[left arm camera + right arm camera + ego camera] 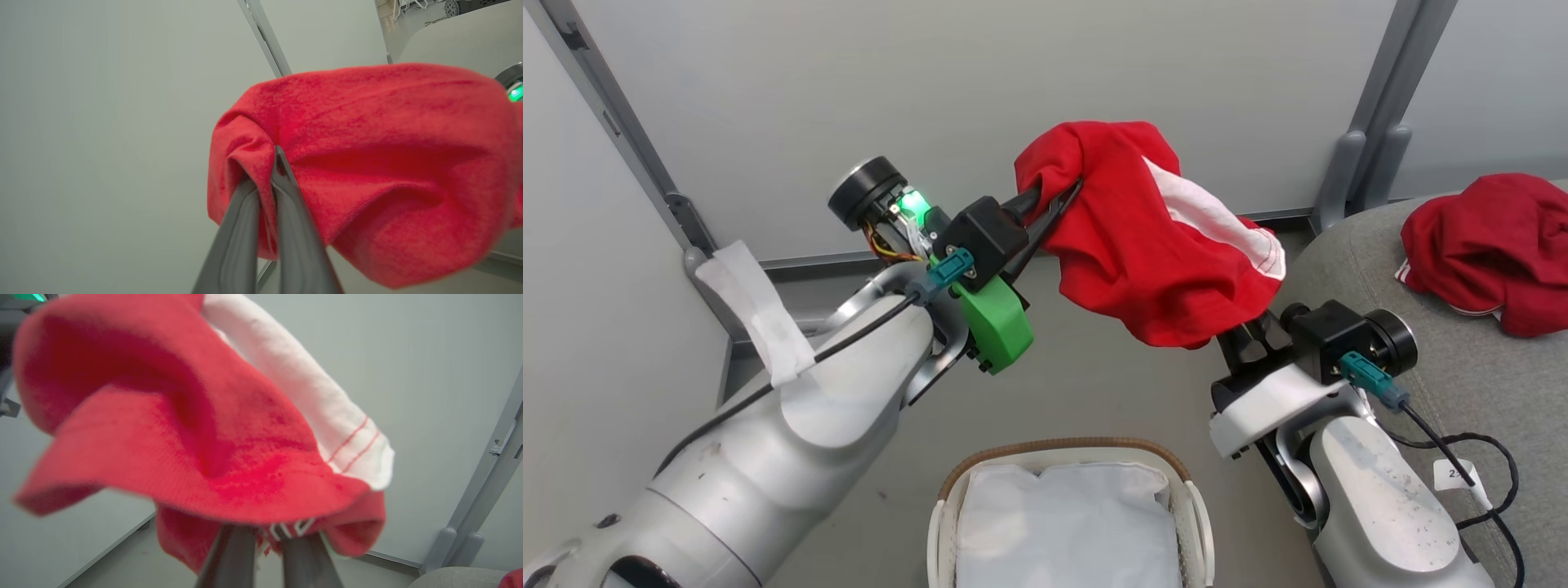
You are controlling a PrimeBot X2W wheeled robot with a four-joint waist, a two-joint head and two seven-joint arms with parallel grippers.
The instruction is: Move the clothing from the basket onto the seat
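Observation:
A red piece of clothing (1143, 245) with a white inner side hangs in the air between my two grippers, above the basket (1054, 446). My left gripper (1058, 200) is shut on its upper left fold; in the left wrist view the gripper (273, 163) pinches the red fabric (388, 171). My right gripper (1245, 343) holds the lower right edge from beneath, and in its wrist view the gripper (269, 535) is shut on the clothing's hem (224, 437). A second red garment (1486, 245) lies crumpled on the grey seat (1437, 384) at the right.
The basket shows its white fabric liner (1062, 523) and nothing red inside. Pale wall panels with grey posts (1372, 147) stand behind. A black cable (1490, 457) trails over the seat's near edge beside my right forearm.

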